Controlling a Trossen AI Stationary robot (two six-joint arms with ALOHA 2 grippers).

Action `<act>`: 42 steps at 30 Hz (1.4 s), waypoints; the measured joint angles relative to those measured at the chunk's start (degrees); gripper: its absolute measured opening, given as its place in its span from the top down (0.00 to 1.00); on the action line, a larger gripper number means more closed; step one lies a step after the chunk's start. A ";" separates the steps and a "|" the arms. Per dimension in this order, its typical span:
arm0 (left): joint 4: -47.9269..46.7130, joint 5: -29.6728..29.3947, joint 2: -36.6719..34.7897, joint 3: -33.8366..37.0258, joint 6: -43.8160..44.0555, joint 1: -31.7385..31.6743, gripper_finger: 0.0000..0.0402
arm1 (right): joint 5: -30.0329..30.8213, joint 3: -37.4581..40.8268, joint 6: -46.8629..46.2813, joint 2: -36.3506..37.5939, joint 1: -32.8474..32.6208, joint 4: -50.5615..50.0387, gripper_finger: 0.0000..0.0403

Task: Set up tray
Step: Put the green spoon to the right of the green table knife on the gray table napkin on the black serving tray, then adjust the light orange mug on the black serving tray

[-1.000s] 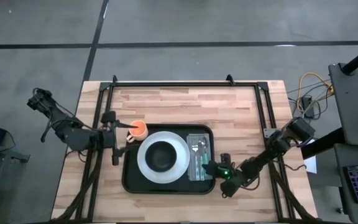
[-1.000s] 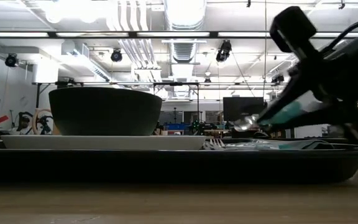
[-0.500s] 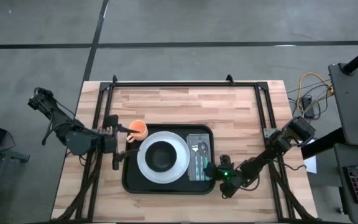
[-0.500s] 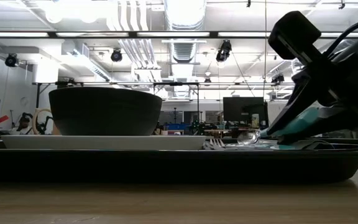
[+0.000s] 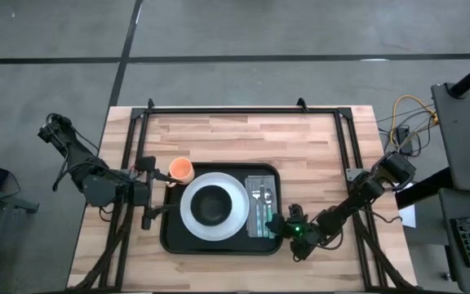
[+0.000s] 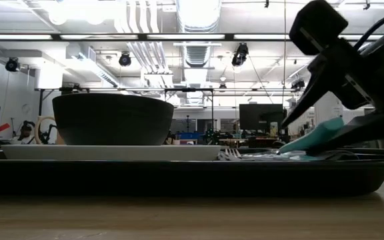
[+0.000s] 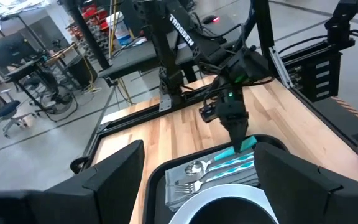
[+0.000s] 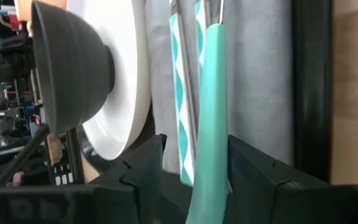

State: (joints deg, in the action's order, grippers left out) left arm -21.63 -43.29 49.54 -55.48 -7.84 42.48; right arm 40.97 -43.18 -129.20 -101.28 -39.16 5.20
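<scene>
Right gripper (image 5: pixel 288 229) hovers low at the tray's near right edge, jaws spread around the teal-handled spoon (image 8: pixel 207 106), which I judge just released. Tray (image 5: pixel 174 241) sits mid-table, nearly set: plate (image 5: pixel 235 204), bowl (image 5: pixel 211 204), napkin (image 5: pixel 271 181), cutlery. Cup (image 5: pixel 183 169) sits just outside; left gripper (image 5: pixel 163 181) waits open beside it.

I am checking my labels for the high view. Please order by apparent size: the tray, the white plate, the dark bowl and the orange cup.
1. tray
2. white plate
3. dark bowl
4. orange cup

The overhead view makes this ranking fairly reliable.
</scene>
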 joint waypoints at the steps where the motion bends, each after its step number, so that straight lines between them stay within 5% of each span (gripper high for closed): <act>1: 0.01 0.00 0.00 0.00 0.00 0.00 0.30 | 0.00 -0.12 0.15 0.22 0.00 0.05 0.61; 23: 0.02 0.15 0.01 -0.14 0.44 0.00 0.30 | -4.81 -0.72 1.88 6.18 -1.82 -3.98 0.59; 35: 0.03 0.13 0.00 -0.81 0.90 0.00 0.30 | -6.90 -17.87 4.48 -4.28 -4.66 -25.98 0.68; 42: 0.06 0.11 -0.03 -0.81 1.40 0.00 0.30 | -6.99 -20.61 2.79 -5.41 -6.12 -27.31 0.72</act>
State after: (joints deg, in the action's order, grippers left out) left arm -21.57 -43.18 49.52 -56.29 -6.44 42.48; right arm 33.98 -63.80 -126.41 -106.69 -45.28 -22.11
